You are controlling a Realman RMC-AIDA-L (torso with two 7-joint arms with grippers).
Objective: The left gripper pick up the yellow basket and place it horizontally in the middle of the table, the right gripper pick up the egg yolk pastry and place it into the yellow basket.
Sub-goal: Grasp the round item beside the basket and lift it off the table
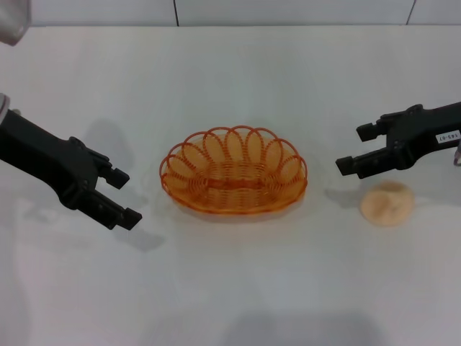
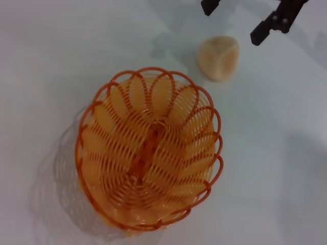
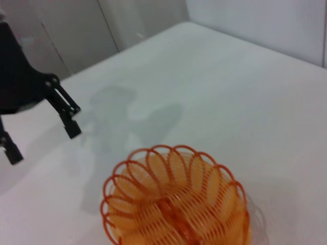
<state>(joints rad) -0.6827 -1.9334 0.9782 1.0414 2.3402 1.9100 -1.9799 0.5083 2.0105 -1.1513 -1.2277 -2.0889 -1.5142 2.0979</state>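
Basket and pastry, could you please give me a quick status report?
Left claw open, off the basket's left. Right claw open, above the pastry. Basket lying mid-table, empty. Nothing in the way.

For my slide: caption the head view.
Open left gripper and right gripper flank the yellow basket; egg yolk pastry outside.

Head cam looks fwd and down from above, taking in much of the table (image 1: 230,288) w/ the yellow basket (image 1: 234,171) at centre. Left wrist cam looks almost straight down on the basket (image 2: 148,153), close in. Right wrist cam sits close too, angled across the basket (image 3: 176,201) twd the far walls; all three views share it.
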